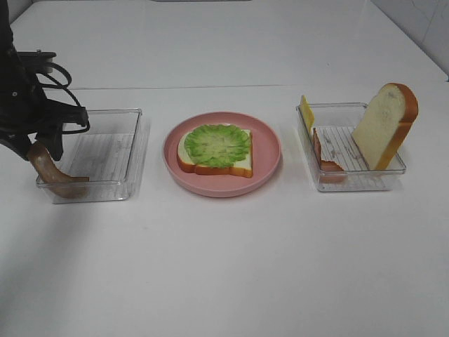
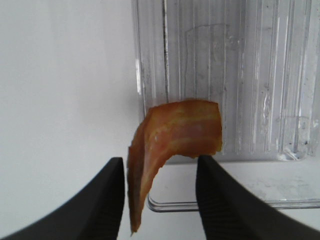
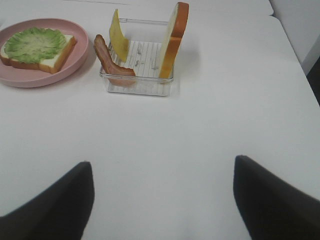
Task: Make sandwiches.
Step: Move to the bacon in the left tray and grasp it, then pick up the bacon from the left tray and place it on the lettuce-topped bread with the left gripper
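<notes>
Left of the pink plate (image 1: 270, 151), the left gripper (image 2: 161, 165) straddles a bacon strip (image 2: 175, 135) at a tray (image 1: 116, 151) edge, jaws apart (its wrist view shows that). Bread (image 1: 214, 168) under lettuce (image 1: 217, 144) lies on the plate; the right gripper (image 3: 162, 161) gapes empty.

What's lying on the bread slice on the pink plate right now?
Only a lettuce leaf, covering most of the bread slice on the plate. The bread's middle is hidden beneath it.

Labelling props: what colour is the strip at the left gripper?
Orange-brown with paler yellowish streaks; the curved bacon strip shows best in the left wrist view.
</notes>
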`<action>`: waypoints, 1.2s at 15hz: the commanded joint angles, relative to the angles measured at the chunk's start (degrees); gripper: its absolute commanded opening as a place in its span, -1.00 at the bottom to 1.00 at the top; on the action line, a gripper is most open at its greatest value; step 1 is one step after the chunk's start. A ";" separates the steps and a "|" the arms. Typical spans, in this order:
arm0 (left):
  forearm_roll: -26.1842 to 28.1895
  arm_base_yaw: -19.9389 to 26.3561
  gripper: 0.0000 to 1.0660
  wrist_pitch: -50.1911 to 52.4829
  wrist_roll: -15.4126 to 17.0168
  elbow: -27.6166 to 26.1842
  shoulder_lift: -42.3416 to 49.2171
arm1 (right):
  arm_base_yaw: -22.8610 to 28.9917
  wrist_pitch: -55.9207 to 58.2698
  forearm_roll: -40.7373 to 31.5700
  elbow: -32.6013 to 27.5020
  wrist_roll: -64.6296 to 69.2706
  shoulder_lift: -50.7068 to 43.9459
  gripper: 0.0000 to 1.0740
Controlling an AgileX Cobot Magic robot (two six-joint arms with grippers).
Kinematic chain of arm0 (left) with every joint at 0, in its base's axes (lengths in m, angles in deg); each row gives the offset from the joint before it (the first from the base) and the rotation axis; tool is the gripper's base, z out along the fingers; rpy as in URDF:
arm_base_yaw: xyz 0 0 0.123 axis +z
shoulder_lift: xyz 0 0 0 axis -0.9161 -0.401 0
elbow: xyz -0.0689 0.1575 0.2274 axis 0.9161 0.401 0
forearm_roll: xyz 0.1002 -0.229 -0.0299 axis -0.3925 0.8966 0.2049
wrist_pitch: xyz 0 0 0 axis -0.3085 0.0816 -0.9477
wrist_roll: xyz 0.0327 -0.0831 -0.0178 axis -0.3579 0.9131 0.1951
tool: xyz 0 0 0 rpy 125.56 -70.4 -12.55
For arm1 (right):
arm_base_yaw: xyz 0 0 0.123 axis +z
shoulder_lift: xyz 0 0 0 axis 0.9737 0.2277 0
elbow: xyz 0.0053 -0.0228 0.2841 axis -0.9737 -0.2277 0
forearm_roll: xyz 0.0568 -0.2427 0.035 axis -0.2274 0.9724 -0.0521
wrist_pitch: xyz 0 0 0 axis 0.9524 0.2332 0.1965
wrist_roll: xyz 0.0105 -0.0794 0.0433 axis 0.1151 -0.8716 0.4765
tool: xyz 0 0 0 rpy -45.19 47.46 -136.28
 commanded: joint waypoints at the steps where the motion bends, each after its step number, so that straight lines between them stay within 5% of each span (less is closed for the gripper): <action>1: 0.17 0.06 -0.29 0.29 0.46 0.34 -0.11 | 0.00 -0.40 -0.17 -0.11 -0.29 -0.74 0.37; 5: 0.17 0.06 -1.00 0.29 0.46 0.34 -0.11 | 0.00 -0.40 -0.17 -0.11 -0.29 -0.74 0.37; 11: 3.55 0.06 -1.00 0.23 -1.43 -1.26 1.43 | 0.00 -0.40 -0.17 -0.11 -0.29 -0.74 0.37; 14: 13.81 0.00 -1.00 0.23 -8.08 -5.84 3.21 | 0.00 -0.40 -0.17 -0.11 -0.29 -0.74 0.37; 15: 25.67 -0.17 -1.00 0.74 -16.56 -9.05 3.21 | 0.00 -0.40 -0.17 -0.11 -0.29 -0.74 0.37; 18: 42.69 -0.17 -1.00 3.90 -25.50 -9.74 3.04 | 0.00 -0.40 -0.17 -0.11 -0.29 -0.74 0.37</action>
